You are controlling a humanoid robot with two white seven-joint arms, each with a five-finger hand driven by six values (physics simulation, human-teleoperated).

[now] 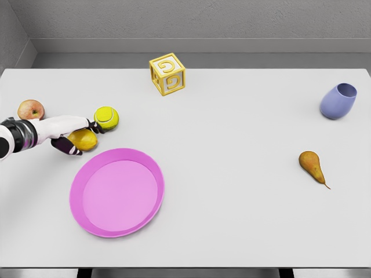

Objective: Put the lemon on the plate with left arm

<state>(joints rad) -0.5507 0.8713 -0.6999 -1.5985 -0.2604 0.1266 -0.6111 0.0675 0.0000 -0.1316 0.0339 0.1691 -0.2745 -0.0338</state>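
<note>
Curling its fingers around the lemon point(83, 139), your left hand point(72, 134) grips it for lifting onto the nearby pink plate point(87, 217).

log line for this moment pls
stage: grasp | left robot hand: closing around lemon on table | plate: empty | right arm: out of view

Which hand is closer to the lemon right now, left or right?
Left. The left hand is wrapped around the lemon, fingers curled on it, just beyond the pink plate and beside the tennis ball. The right hand is not in view, so it cannot be placed.
</note>
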